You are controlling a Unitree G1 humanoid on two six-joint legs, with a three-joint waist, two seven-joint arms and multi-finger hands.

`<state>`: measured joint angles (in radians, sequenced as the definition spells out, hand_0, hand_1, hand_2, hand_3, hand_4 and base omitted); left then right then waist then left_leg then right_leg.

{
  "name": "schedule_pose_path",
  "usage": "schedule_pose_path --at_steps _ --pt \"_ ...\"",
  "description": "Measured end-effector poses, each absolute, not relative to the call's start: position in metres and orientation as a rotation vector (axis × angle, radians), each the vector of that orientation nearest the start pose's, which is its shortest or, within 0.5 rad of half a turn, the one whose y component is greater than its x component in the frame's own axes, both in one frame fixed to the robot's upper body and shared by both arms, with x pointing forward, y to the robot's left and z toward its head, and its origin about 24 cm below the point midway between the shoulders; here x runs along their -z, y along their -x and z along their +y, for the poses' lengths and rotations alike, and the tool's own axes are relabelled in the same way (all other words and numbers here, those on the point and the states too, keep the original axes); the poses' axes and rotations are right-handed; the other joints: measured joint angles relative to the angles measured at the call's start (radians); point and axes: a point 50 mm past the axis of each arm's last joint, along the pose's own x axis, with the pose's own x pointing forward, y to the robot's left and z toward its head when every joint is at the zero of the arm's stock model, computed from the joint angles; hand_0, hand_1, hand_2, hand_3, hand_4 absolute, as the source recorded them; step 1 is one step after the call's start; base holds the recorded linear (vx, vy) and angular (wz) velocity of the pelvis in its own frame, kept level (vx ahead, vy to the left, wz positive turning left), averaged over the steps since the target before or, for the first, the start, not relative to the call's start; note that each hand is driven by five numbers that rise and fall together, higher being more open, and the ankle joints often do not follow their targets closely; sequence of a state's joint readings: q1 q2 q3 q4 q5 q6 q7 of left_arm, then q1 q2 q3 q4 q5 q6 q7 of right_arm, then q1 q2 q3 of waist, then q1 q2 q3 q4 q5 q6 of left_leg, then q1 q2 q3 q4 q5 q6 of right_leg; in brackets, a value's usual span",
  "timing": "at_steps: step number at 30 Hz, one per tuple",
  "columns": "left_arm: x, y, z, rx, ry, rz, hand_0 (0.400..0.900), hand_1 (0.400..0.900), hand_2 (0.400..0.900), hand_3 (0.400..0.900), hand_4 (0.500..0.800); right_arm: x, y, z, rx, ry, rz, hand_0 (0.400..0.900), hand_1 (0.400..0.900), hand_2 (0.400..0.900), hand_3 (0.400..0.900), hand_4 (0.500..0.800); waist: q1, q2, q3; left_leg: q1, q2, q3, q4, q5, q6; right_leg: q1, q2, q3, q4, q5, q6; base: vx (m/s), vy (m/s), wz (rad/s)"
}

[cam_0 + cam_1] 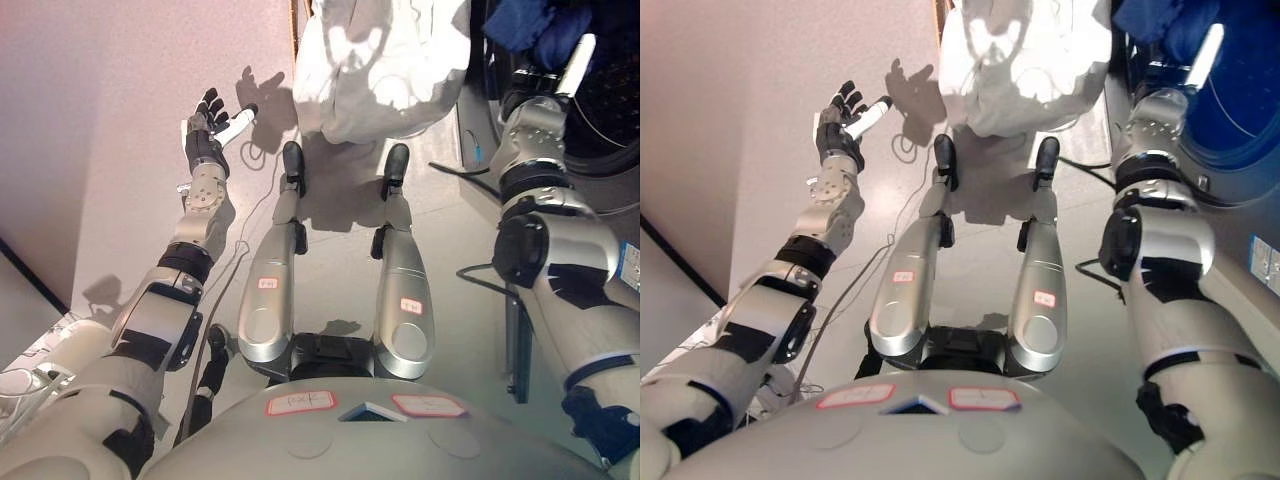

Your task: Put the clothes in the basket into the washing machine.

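The left hand (207, 128) is open and empty, fingers spread. The right hand's (572, 62) fingers touch blue clothes (530, 25) at the washing machine (620, 110); their grip cannot be told.

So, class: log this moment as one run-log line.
left hand: open, raised, empty | right hand: at washing machine opening, fingers hidden | blue clothes: at drum mouth | white basket: on floor ahead

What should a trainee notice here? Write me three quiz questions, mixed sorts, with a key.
1. True or false: the left hand holds a garment.
2. Where is the blue cloth? A draped over the left forearm; B up by the washing machine, near the right hand; C in the left hand.
3. Fill in: the left hand's fingers are ____.
Key: 1 false; 2 B; 3 open.
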<state>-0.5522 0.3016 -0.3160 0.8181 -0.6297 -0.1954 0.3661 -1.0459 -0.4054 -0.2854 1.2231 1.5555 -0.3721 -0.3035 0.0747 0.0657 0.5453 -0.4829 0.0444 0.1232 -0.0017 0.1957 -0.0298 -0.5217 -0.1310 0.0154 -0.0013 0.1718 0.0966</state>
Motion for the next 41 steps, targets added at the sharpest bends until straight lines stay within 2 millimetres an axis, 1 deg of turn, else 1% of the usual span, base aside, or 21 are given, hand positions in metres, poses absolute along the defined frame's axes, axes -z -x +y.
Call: schedule_pose_path --at_steps 4,6,8,10,13,15,16,17,18,21,24,30,34,41 --pt "-0.031 -0.342 0.183 -0.274 0.117 0.155 0.9 0.9 0.9 0.9 0.8 -0.161 -0.379 -0.316 0.848 -1.541 -0.292 0.4 0.4 0.4 0.4 0.5 0.006 0.036 0.0 -0.003 -0.007 -0.007 -0.008 0.002 0.001 -0.005 -0.006 -0.001 -0.002 0.004 0.005 0.01 0.011 0.06" --pt "-0.034 -0.342 0.181 -0.265 0.123 0.142 0.9 0.9 0.9 0.9 0.8 -0.181 -0.373 -0.335 0.87 -1.585 -0.364 0.4 0.4 0.4 0.4 0.5 0.011 0.055 -0.001 -0.003 -0.012 -0.019 -0.012 0.002 0.001 -0.006 -0.012 -0.002 -0.005 0.007 0.008 0.0 0.007 0.02" --pt "-0.038 -0.343 0.182 -0.261 0.122 0.127 0.9 0.9 0.9 0.9 0.8 -0.194 -0.367 -0.349 0.894 -1.612 -0.418 0.4 0.4 0.4 0.4 0.5 0.013 0.061 -0.001 -0.003 -0.017 -0.024 -0.018 0.003 0.003 -0.011 -0.017 -0.001 -0.005 0.008 0.01 0.0 0.0 0.0" --pt "-0.04 -0.344 0.184 -0.262 0.117 0.12 0.9 0.9 0.9 0.9 0.8 -0.201 -0.36 -0.36 0.931 -1.656 -0.459 0.4 0.4 0.4 0.4 0.5 0.009 0.062 -0.001 -0.003 -0.02 -0.024 -0.022 0.006 0.006 -0.012 -0.02 -0.002 -0.005 0.008 0.011 0.0 0.0 0.0" --pt "-0.041 -0.344 0.183 -0.257 0.119 0.115 0.9 0.9 0.9 0.9 0.8 -0.204 -0.349 -0.376 0.987 -1.691 -0.494 0.4 0.4 0.4 0.4 0.5 0.006 0.062 -0.001 -0.003 -0.026 -0.024 -0.026 0.008 0.009 -0.014 -0.024 -0.002 -0.006 0.008 0.011 0.0 0.002 -0.01" --pt "-0.043 -0.344 0.182 -0.247 0.12 0.114 0.9 0.9 0.9 0.9 0.8 -0.201 -0.347 -0.377 1.023 -1.708 -0.474 0.4 0.4 0.4 0.4 0.5 0.008 0.062 -0.001 -0.003 -0.031 -0.024 -0.03 0.01 0.011 -0.015 -0.029 -0.002 -0.007 0.009 0.011 0.0 0.014 -0.06" --pt "-0.044 -0.344 0.181 -0.243 0.122 0.109 0.9 0.9 0.9 0.9 0.8 -0.2 -0.347 -0.378 1.033 -1.71 -0.459 0.527 0.527 0.527 0.527 0.576 0.008 0.062 -0.001 -0.003 -0.033 -0.023 -0.033 0.012 0.013 -0.016 -0.031 -0.002 -0.007 0.009 0.012 0.0 0.002 -0.07" --pt "-0.045 -0.344 0.181 -0.243 0.121 0.107 0.9 0.9 0.9 0.9 0.8 -0.199 -0.347 -0.378 1.043 -1.714 -0.449 0.692 0.692 0.692 0.692 0.675 0.007 0.062 -0.001 -0.003 -0.034 -0.022 -0.037 0.013 0.015 -0.018 -0.032 -0.001 -0.007 0.009 0.012 0.0 -0.008 -0.06" --pt "-0.045 -0.344 0.182 -0.244 0.119 0.106 0.9 0.9 0.9 0.9 0.8 -0.198 -0.346 -0.379 1.052 -1.716 -0.443 0.9 0.9 0.9 0.9 0.8 0.007 0.062 -0.001 -0.004 -0.035 -0.02 -0.04 0.014 0.016 -0.021 -0.033 -0.001 -0.007 0.009 0.012 0.0 -0.015 -0.05" --pt "-0.046 -0.344 0.185 -0.249 0.113 0.106 0.9 0.9 0.9 0.9 0.8 -0.198 -0.343 -0.383 1.065 -1.714 -0.427 0.9 0.9 0.9 0.9 0.8 0.007 0.062 -0.001 -0.017 -0.036 -0.016 -0.039 0.015 0.017 -0.037 -0.033 0.001 -0.008 0.014 0.019 0.0 -0.013 -0.04" --pt "-0.046 -0.345 0.184 -0.247 0.114 0.105 0.9 0.9 0.9 0.9 0.8 -0.197 -0.345 -0.381 1.055 -1.699 -0.409 0.9 0.9 0.9 0.9 0.8 0.006 0.062 -0.001 -0.017 -0.033 -0.013 -0.04 0.015 0.017 -0.037 -0.031 0.001 -0.01 0.015 0.021 0.0 -0.013 -0.02" --pt "-0.046 -0.345 0.183 -0.245 0.116 0.103 0.9 0.9 0.9 0.9 0.8 -0.199 -0.349 -0.378 1.026 -1.6 -0.368 0.9 0.9 0.9 0.9 0.8 -0.001 0.061 -0.001 -0.012 -0.033 -0.013 -0.038 0.016 0.015 -0.034 -0.031 0.002 -0.006 0.017 0.022 0.0 0.0 0.0" --pt "-0.048 -0.345 0.182 -0.241 0.118 0.097 0.9 0.9 0.9 0.9 0.8 -0.203 -0.352 -0.375 0.987 -1.474 -0.352 0.9 0.9 0.9 0.9 0.8 -0.007 0.061 -0.001 -0.011 -0.032 -0.015 -0.035 0.018 0.015 -0.031 -0.03 0.001 -0.001 0.017 0.022 0.0 -0.008 0.03" --pt "-0.05 -0.345 0.181 -0.236 0.121 0.09 0.9 0.9 0.9 0.9 0.8 -0.204 -0.354 -0.374 0.962 -1.45 -0.349 0.9 0.9 0.9 0.9 0.8 -0.013 0.061 -0.001 -0.011 -0.032 -0.02 -0.026 0.018 0.015 -0.026 -0.03 -0.003 0.004 0.017 0.022 0.0 -0.002 0.02"
